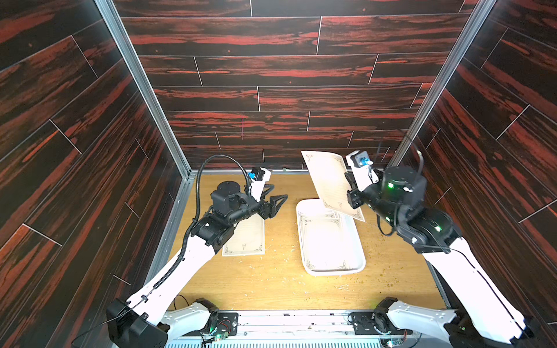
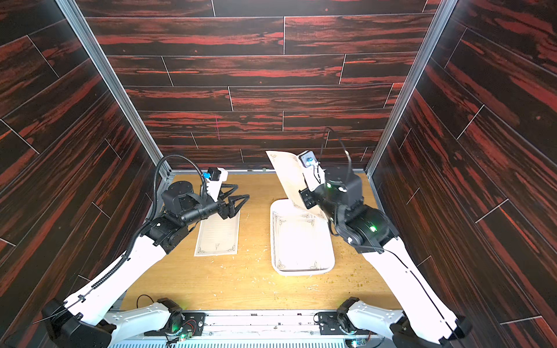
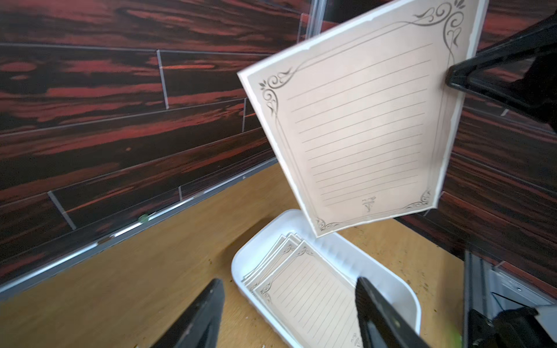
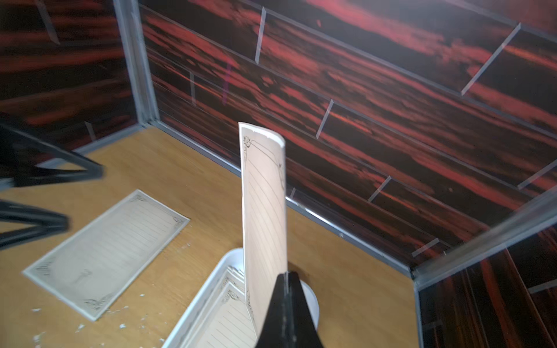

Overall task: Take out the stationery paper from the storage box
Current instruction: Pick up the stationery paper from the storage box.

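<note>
Top views, left to right: my left gripper (image 1: 278, 192) hovers with its fingers spread wide and empty above one sheet of stationery paper (image 1: 245, 238) that already lies flat on the table (image 1: 271, 286). At centre, the storage box (image 1: 331, 272) holds several more sheets (image 1: 324, 238). Above its far end, my right gripper (image 1: 350, 188) is pinched shut on the edge of a lifted sheet (image 1: 330, 180), raised clear of the box. I judge one sheet out, one mid-transfer and a stack left to go.
</note>
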Robot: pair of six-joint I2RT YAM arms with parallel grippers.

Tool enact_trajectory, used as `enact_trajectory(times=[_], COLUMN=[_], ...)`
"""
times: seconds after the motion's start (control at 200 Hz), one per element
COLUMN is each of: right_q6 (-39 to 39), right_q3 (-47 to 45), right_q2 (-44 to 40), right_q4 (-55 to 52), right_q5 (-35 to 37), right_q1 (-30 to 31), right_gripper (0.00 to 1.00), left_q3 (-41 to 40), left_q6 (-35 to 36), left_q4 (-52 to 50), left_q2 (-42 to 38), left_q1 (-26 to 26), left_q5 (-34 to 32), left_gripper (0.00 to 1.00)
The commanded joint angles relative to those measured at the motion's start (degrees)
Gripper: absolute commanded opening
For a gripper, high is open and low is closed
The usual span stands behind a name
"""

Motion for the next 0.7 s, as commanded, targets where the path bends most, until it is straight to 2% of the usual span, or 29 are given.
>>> enact_trajectory(times=[0.0, 0.23, 0.511, 0.696], right_q6=[-1.38, 0.16, 4.95, 8.29], right_q3=[-1.81, -5.50, -3.47, -1.47], right_q2=[-3.74, -9.84, -11.96, -11.43], right_q4=[4.81, 10.31, 11.49, 11.65], right_q5=[-8.75, -21.43, -31.05, -34.92], right_q1=[0.41, 0.39, 0.35, 0.32], right_gripper=[0.00, 0.00, 0.00, 0.00], left_q3=[-0.95, -2.12, -1.07, 0.08], left_q6=[0.67, -4.46, -8.63, -10.94], left_q4=[4.95, 13.45, 18.82, 20.35], left_q2=[-1.17, -1.68, -3.39, -4.51], left_q1=[0.33, 0.55, 0.51, 0.50], left_q5=[6.55, 10.78, 18.54, 25.82], left_gripper=[0.72, 0.72, 0.70, 0.64])
